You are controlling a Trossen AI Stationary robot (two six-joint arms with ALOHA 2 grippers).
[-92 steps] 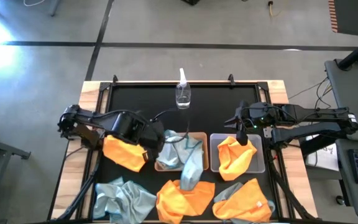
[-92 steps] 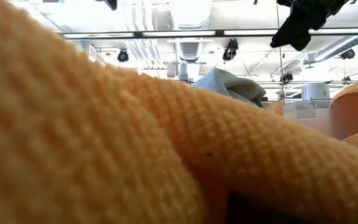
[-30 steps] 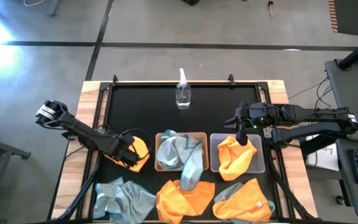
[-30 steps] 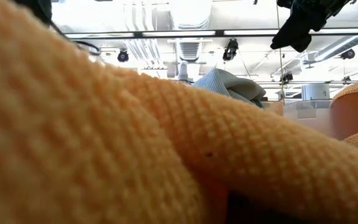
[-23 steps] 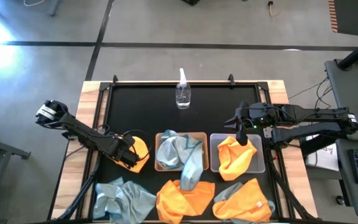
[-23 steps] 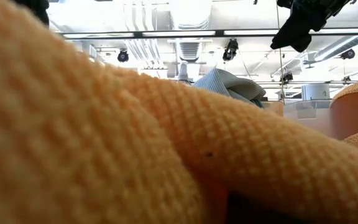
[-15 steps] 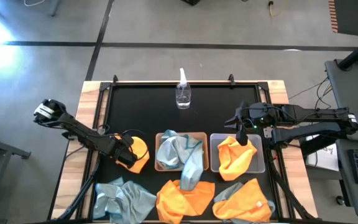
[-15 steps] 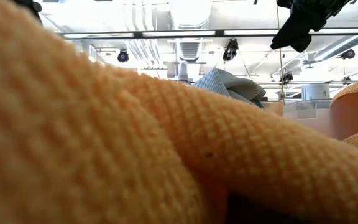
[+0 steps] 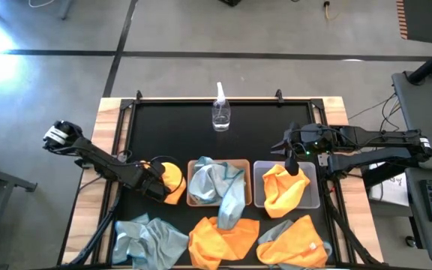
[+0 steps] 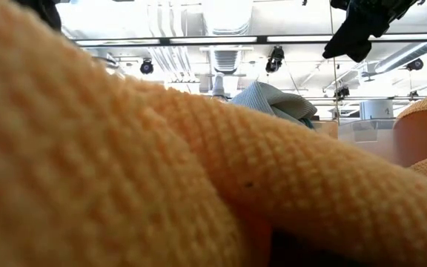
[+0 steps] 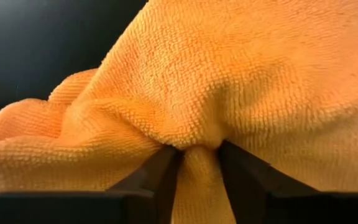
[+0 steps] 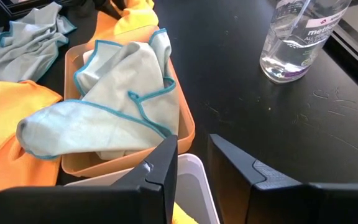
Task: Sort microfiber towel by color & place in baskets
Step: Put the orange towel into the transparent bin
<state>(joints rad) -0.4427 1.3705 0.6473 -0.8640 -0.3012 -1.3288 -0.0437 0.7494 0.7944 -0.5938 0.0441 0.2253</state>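
Left wrist view: gripper (image 11: 194, 168) (left) pinching orange towel (image 11: 229, 81)

A big room with a grey floor

The floor (image 9: 201, 34) has dark lines; ceiling lights (image 10: 199, 39) shine, maybe long tubes.

A: Running the count on orange towels: one by the left gripper (image 9: 158, 184), bunched at its jaws, which are closed on a fold in the left wrist view; one in the grey basket (image 9: 286, 184); one at the near edge in the middle (image 9: 220, 240); one at the near right (image 9: 300, 238). Four orange.

B: And blue-grey?

A: One draped over the tan basket (image 9: 218, 182), one at the near left (image 9: 147, 237). A sliver beneath the near-right orange is another.

B: Baskets?

A: Two. Plus one spray bottle (image 9: 220, 112) and two arms; the right gripper (image 9: 292, 158) has its jaws parted over the grey basket.
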